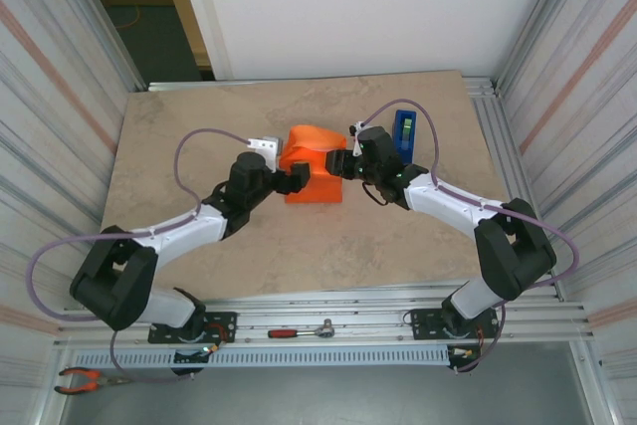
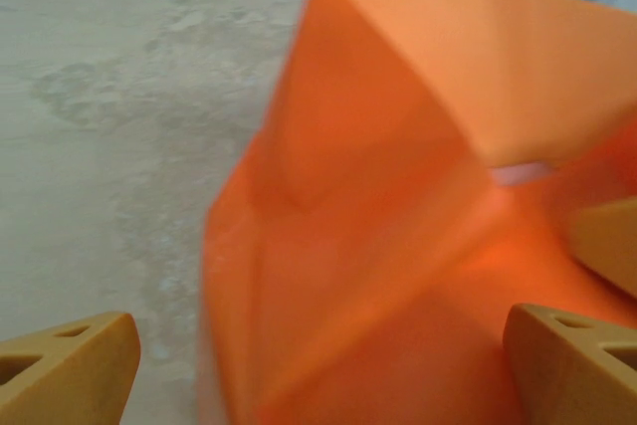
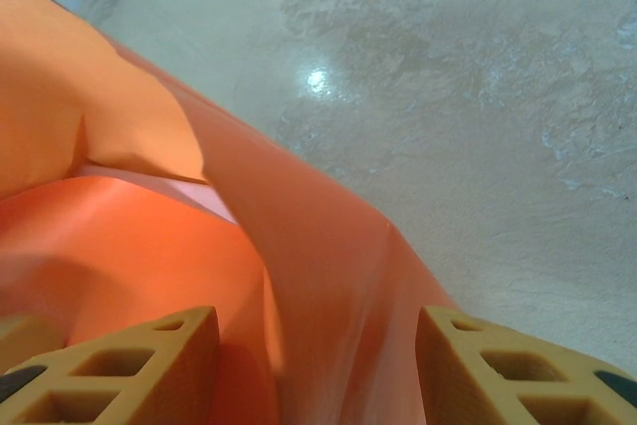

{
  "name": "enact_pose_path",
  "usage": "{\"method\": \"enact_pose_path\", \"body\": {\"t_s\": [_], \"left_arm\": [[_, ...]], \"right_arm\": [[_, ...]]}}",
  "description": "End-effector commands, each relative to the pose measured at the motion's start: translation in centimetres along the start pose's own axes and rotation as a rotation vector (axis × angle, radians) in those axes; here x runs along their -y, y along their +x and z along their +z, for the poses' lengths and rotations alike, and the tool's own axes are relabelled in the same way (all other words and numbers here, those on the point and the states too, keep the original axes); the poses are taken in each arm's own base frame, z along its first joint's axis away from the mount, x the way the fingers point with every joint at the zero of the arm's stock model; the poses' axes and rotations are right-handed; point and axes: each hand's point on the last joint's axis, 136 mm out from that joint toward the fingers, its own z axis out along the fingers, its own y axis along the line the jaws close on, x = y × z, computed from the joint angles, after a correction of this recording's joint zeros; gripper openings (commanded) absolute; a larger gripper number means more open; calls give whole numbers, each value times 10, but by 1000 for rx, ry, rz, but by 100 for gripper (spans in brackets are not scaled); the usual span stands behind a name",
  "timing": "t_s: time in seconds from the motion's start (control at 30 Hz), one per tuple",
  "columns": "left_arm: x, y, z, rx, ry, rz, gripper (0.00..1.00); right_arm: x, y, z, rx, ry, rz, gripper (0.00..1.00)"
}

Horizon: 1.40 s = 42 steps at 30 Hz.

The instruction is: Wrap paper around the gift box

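Left gripper (image 1: 295,180) at 9 o'clock of paper (image 1: 314,156), right gripper (image 1: 338,164) at 3: left spread, right half shut, straddling folds. One table (image 1: 199,116), open margins all round. Paper mid-table, bunched over one gift box (image 3: 194,194). One blue dispenser (image 1: 403,131) at 2 o'clock.

Black-and-white arms (image 1: 189,231); purple cables (image 1: 209,130); ochre fingers (image 3: 518,365)

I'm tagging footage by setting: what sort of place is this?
Probably a robotics lab test cell: a tabletop fenced by ribbed panels, with pliers and a ratchet lying along the near edge.
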Motion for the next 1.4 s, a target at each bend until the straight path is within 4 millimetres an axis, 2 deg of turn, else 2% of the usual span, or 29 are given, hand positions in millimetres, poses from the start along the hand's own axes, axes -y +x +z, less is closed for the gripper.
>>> {"method": "enact_pose_path", "body": {"t_s": [0.0,0.23,0.37,0.47,0.57,0.7,0.83,0.97,1.2,1.37], "left_arm": [[-28,-29,-2,93,-192,-2,95],[-54,-46,-19,150,-330,-38,97],[-75,-53,-38,187,-425,-73,97],[-81,-59,-51,224,-428,-98,98],[-74,-67,-62,265,-379,-113,99],[-49,-73,-64,286,-223,-107,99],[-21,-63,-57,251,-74,-84,99],[-8,-53,-41,208,-20,-66,99],[7,-52,0,157,21,-2,98],[0,-46,24,136,-31,28,95]], "right_arm": [[28,38,8,-117,83,17,53],[28,39,9,-121,82,19,52],[30,39,9,-121,86,21,52],[30,40,9,-122,85,23,52],[30,40,10,-123,82,27,52],[29,41,11,-127,79,28,52],[28,41,11,-125,77,28,52],[29,41,12,-127,78,30,52],[29,43,11,-133,75,31,52],[24,39,9,-132,60,33,52]]}}
